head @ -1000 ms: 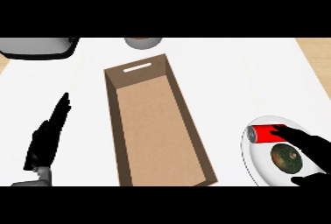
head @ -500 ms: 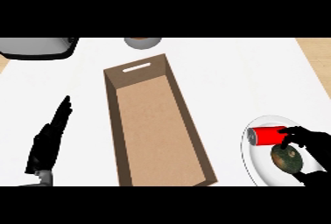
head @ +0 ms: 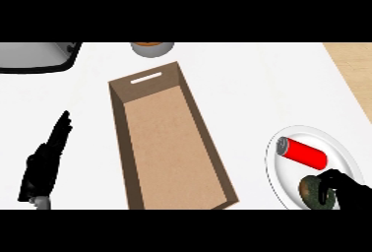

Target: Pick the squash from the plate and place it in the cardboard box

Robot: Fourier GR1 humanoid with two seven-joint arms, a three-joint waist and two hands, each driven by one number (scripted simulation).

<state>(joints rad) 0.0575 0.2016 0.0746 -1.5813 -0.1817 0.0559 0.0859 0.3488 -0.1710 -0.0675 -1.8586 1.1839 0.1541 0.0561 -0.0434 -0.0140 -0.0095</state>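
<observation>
Grips the squash [head: 314, 190] with the right hand [head: 353, 192], curled round its right side, at the near edge of the plate [head: 331, 142], just beside the can [head: 303, 152]. Lies long axis roughly near-to-far, partly hidden by the hand. Calls for a carry left to the box [head: 170, 142], well apart, likewise long near-to-far; rests the left hand [head: 44, 165] flat at left

Broad bare stretch of white counter [head: 254, 88] at two o'clock, between the cardboard box [head: 170, 147] at centre and the plate [head: 330, 142] at four o'clock. Box top open, floor bare, walls raised all round. Crowded on the plate: red can [head: 305, 153] just beside the squash [head: 314, 189], right hand [head: 354, 193] curled over it. More bare counter at nine o'clock, with the left hand [head: 45, 165] flat and straight-fingered at eight. Grey pan [head: 29, 58] at eleven, cup [head: 152, 48] near twelve.
</observation>
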